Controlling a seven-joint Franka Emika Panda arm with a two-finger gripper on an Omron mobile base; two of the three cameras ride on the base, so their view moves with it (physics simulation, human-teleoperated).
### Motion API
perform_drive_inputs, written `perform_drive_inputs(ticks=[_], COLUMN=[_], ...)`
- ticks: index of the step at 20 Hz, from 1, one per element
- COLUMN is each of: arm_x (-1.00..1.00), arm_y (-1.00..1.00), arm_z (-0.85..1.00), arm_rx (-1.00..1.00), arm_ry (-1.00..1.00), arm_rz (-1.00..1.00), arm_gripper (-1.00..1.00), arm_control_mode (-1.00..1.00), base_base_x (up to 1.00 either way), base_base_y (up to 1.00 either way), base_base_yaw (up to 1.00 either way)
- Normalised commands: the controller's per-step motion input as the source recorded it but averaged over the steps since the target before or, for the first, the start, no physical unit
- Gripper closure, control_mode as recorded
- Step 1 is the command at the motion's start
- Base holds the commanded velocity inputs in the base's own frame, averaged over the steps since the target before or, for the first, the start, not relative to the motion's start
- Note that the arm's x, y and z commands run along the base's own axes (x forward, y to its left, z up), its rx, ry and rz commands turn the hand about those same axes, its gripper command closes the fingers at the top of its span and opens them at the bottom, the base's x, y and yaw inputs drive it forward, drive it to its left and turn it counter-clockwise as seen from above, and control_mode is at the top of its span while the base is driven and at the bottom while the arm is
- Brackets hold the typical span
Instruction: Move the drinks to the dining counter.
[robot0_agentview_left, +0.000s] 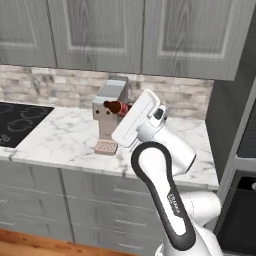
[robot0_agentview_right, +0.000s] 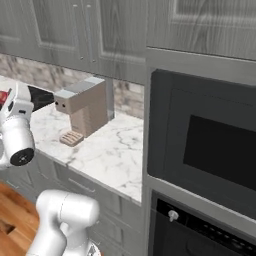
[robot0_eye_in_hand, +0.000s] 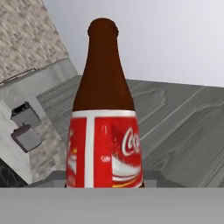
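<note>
Bottle (robot0_eye_in_hand: 104, 131) fills the hand view: dark brown glass, narrow neck, red label with a white vertical stripe and white script reading "Coca", the rest of the word turned out of sight. We count one bottle. Its base sits at the lower edge of that view, where the finger tips lie, so we cannot read the jaw gap directly; the jaws appear closed around the lower part of the bottle, but we cannot tell the exact contact.

In the left base view the bottle (robot0_agentview_left: 116, 107) shows as a dark brown neck and a bit of red label sticking out to the left from behind the white hand, lying roughly level and lifted off the counter (robot0_agentview_left: 65, 135). The gripper (robot0_agentview_left: 125, 109) sits at that point, in front of the upper part of the coffee machine (robot0_agentview_left: 111, 117). We cannot tell whether bottle and machine touch.

In the right base view a red patch of the bottle (robot0_agentview_right: 4, 97) shows at the left edge, beside the white wrist.

Counts: one coffee machine, beige-grey, standing toward the back of the marble counter, with one drip tray at its foot. One black cooktop (robot0_agentview_left: 17, 122) set in the counter's left end. One built-in microwave (robot0_agentview_right: 210, 150) to the right of the counter, above an oven front with one knob visible. Grey cabinets (robot0_agentview_left: 125, 35) hang above the counter; grey drawers sit below its front edge.

No other writing is legible.
</note>
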Motion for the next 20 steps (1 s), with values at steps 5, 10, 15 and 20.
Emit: perform_drive_inputs(ticks=[5,10,15,20], arm_x=[0.0,0.0,0.0,0.0], arm_y=[0.0,0.0,0.0,0.0], arm_z=[0.0,0.0,0.0,0.0], arm_rx=[0.0,0.0,0.0,0.0], arm_ry=[0.0,0.0,0.0,0.0], arm_rz=[0.0,0.0,0.0,0.0], arm_gripper=[1.0,1.0,1.0,1.0], arm_control_mode=[1.0,1.0,1.0,1.0], base_base_x=[-0.26,-0.51,-1.0,-1.0], base_base_y=[-0.03,0.0,0.18,0.29], base_base_yaw=[-0.09,-0.04,-0.02,-0.03])
